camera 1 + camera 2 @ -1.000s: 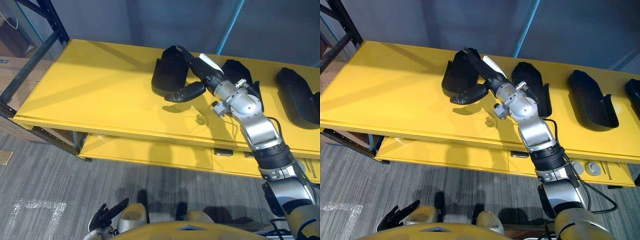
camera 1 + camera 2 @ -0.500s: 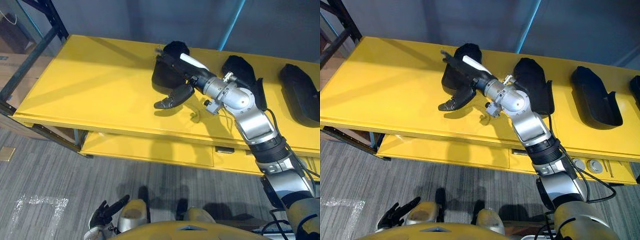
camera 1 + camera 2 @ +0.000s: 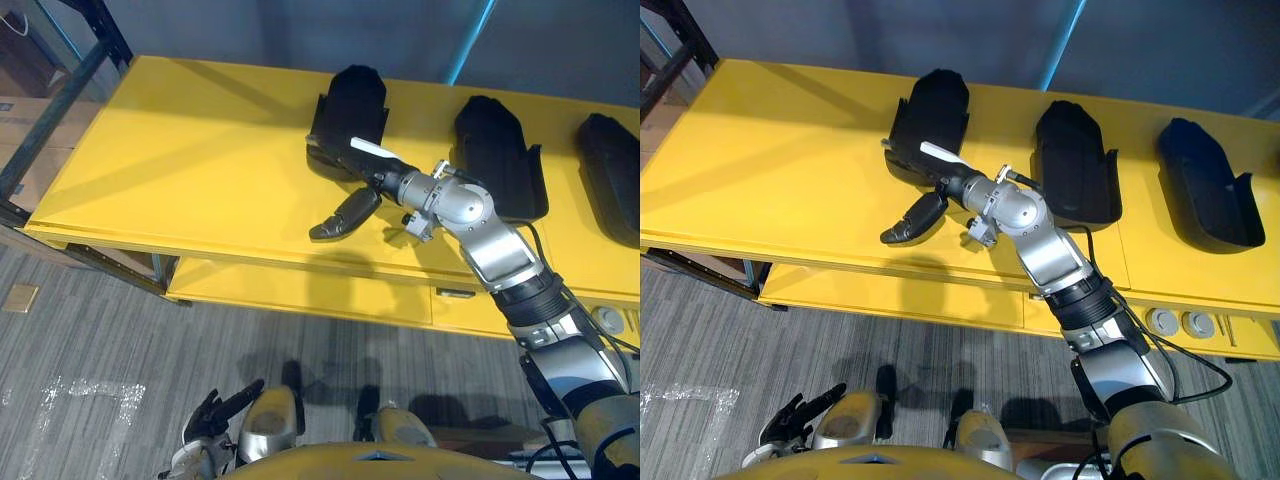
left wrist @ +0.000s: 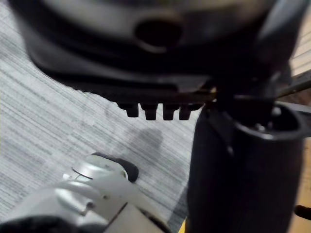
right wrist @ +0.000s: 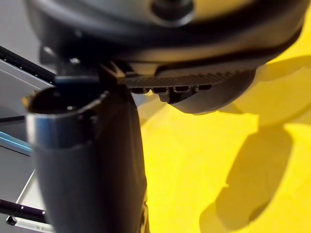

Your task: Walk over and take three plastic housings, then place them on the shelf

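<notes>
Shows, from the head, right hand (image 3: 385,178) straight-fingered at leftmost housing's (image 3: 350,105) near end, left hand (image 3: 215,415) loosely spread well nearer; wrist-on, thumb (image 5: 87,160) over yellow table (image 5: 194,160).

Long yellow table (image 3: 180,150) across the far half, yellow lower ledge (image 3: 300,295) under its near edge, two round fittings (image 3: 1162,321) on that ledge at right, grey plank floor (image 3: 100,350) near, white scuffed patch (image 3: 95,395) near left, small tan square (image 3: 18,297) left, blue pole (image 3: 472,40) against grey-blue wall (image 3: 250,30) far
</notes>
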`<state>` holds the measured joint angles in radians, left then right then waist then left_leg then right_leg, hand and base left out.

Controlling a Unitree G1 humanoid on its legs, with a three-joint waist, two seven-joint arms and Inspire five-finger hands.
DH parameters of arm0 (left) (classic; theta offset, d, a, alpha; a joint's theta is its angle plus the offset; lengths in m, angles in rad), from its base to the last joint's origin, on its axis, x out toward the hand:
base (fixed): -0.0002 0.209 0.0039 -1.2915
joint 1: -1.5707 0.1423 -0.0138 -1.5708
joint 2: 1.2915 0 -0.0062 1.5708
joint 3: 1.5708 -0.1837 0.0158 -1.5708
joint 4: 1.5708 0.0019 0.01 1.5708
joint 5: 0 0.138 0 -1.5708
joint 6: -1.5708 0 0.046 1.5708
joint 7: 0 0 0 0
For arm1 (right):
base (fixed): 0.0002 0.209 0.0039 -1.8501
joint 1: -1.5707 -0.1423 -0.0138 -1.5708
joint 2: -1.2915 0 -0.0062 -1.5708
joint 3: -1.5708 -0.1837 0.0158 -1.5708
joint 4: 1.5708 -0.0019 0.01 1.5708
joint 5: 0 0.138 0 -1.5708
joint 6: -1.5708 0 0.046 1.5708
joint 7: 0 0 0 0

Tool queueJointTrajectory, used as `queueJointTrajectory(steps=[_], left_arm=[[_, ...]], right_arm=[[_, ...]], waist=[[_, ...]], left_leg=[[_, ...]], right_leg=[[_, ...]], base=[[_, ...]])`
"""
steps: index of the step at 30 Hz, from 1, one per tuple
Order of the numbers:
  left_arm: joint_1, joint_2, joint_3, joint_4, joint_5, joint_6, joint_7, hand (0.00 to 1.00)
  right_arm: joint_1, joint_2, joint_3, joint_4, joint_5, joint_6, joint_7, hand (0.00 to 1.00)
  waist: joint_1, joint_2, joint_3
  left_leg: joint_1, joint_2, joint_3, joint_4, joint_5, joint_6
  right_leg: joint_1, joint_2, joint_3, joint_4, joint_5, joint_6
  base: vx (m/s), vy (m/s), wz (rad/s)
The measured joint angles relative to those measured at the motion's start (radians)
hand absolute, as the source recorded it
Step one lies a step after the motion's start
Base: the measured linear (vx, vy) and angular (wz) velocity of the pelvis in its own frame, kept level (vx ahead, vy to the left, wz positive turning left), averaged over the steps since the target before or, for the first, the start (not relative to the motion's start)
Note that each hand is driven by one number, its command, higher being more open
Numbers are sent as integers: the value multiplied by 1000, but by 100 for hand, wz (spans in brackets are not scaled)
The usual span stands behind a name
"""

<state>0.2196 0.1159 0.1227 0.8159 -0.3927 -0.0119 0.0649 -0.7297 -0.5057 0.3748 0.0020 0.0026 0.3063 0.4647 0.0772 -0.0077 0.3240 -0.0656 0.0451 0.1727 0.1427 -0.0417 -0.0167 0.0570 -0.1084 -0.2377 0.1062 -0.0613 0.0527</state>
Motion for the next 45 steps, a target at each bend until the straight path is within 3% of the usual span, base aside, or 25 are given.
queueJointTrajectory(steps=[3,11,23,28,38,45], left_arm=[[-25,0,-10,0,-2,2,0,100],[-57,2,-11,-3,-33,17,-1,100],[-58,11,-31,-8,-32,20,1,100],[-58,15,-32,1,-31,22,1,100],[-57,47,-34,20,-27,42,9,100],[-57,51,-34,25,-19,57,9,100]], right_arm=[[-22,-1,0,0,-35,-24,-13,100],[-59,-5,-12,1,-35,-58,-16,100],[-61,-39,-12,-1,-35,-99,71,100],[-30,-39,-11,-10,-39,-138,118,100],[32,-43,-5,-15,-140,-215,204,100],[49,-50,0,4,-153,-252,199,100]], waist=[[0,15,26],[-1,17,74],[-1,16,74],[0,8,72],[-1,-50,33],[0,-55,16]], left_leg=[[-23,4,-2,28,1,0],[-54,6,-6,64,-7,3],[-46,4,0,58,-3,11],[-29,2,16,43,-4,8],[6,-2,18,9,6,10],[9,-3,18,7,7,10]], right_leg=[[-16,0,0,16,-2,-2],[-43,-3,-1,41,-5,-5],[-42,-8,2,49,-7,-5],[-36,-10,17,48,-7,-4],[-4,-8,16,18,-4,-1],[0,-8,16,14,-3,0]], base=[[-53,2,1],[-36,5,1],[-4,-2,-1],[-14,-5,-8],[0,0,0],[0,0,0]])
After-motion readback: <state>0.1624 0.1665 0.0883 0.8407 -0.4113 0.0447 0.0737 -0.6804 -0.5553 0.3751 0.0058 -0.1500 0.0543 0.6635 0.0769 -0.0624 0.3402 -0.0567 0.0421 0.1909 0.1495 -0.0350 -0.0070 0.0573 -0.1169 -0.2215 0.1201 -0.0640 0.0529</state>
